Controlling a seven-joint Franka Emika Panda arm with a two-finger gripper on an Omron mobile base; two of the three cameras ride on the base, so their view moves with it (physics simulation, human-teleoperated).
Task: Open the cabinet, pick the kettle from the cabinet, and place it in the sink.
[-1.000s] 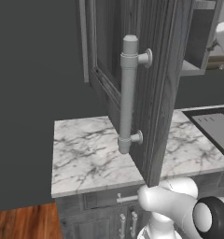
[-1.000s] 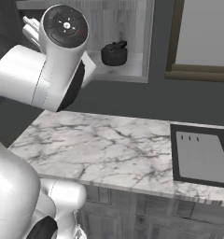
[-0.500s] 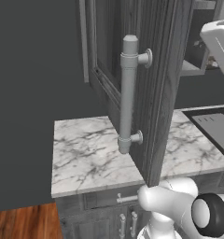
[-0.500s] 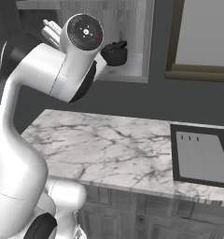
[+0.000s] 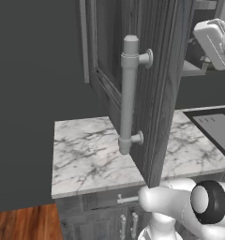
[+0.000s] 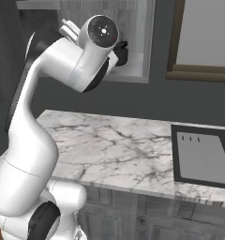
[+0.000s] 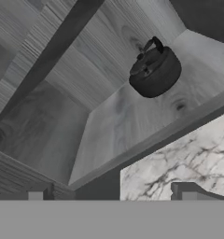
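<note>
Step in hand: the reach into the cabinet (image 5: pixel 147 70) for the kettle (image 7: pixel 155 71); the door (image 5: pixel 114 56) already stands swung out toward the base, so opening looks done.
Kettle: it sits upright on the cabinet's bottom shelf (image 7: pixel 128 126), toward the far part of the shelf, lid on and arched handle up. In the right base view it shows as a dark shape (image 6: pixel 121 52) just behind the arm's wrist.
Gripper: the two finger tips rise at the bottom of the hand view, spread wide with nothing between them (image 7: pixel 109 193). The gripper is well short of the kettle, out over the shelf's front edge and the marble counter (image 7: pixel 179 158).
How to do it well: the hand view is rolled, so I would level the hand first, then line the open jaws up on the kettle's body or its arched handle before closing in.
Clearance: the shelf's front edge and the cabinet's side wall (image 7: pixel 48 56) are close to the path; go in above the edge, not across it.
Door: its long bar handle (image 5: pixel 129 93) hangs over the counter's left part; keep the elbow away from it.
Sink: the black basin (image 6: pixel 203 157) lies on the right of the counter, with free counter between it and the cabinet.
Grasp risk: the kettle is round and squat, so an off-centre pinch could push it deeper or let it spin.
</note>
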